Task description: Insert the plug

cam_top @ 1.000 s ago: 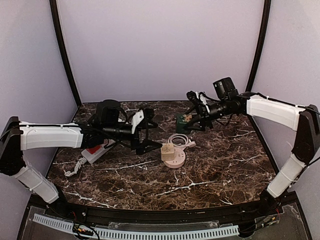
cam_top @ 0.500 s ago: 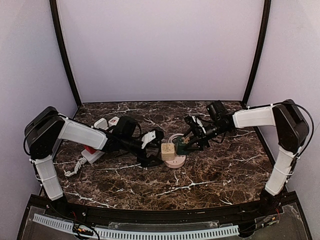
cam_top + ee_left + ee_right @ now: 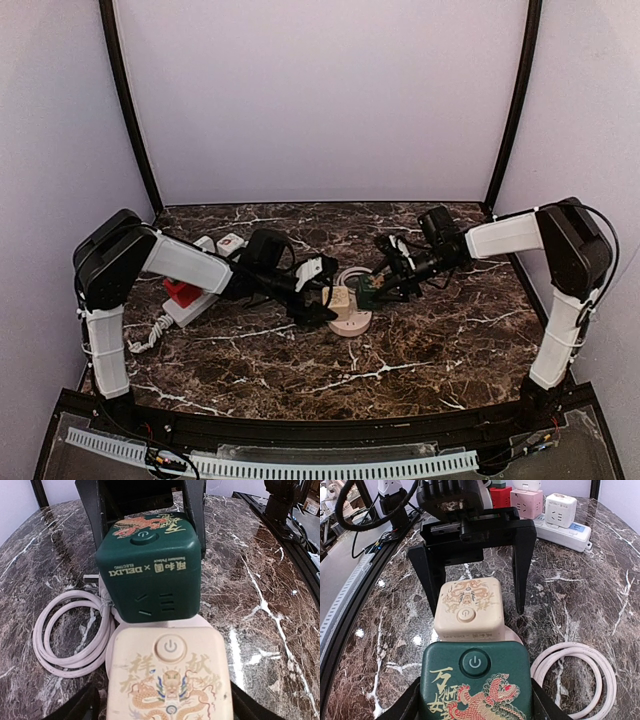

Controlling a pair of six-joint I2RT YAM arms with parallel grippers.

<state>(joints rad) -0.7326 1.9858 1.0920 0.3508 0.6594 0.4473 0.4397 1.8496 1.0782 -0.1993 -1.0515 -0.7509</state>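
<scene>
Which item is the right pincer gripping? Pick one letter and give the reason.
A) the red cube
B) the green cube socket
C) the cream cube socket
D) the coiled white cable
B: in the right wrist view the green cube socket sits clamped in the right pincer, while the cream cube socket stands apart, ahead of it.

Seven cube sockets (image 3: 468, 611), one power strip (image 3: 565, 532), one cable (image 3: 575, 675)

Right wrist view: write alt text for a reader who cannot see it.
A green cube socket with a dragon print fills the foreground, gripped by the right gripper. Just beyond it a cream cube socket sits between the left gripper's open fingers; a coiled white cable lies at right.
</scene>
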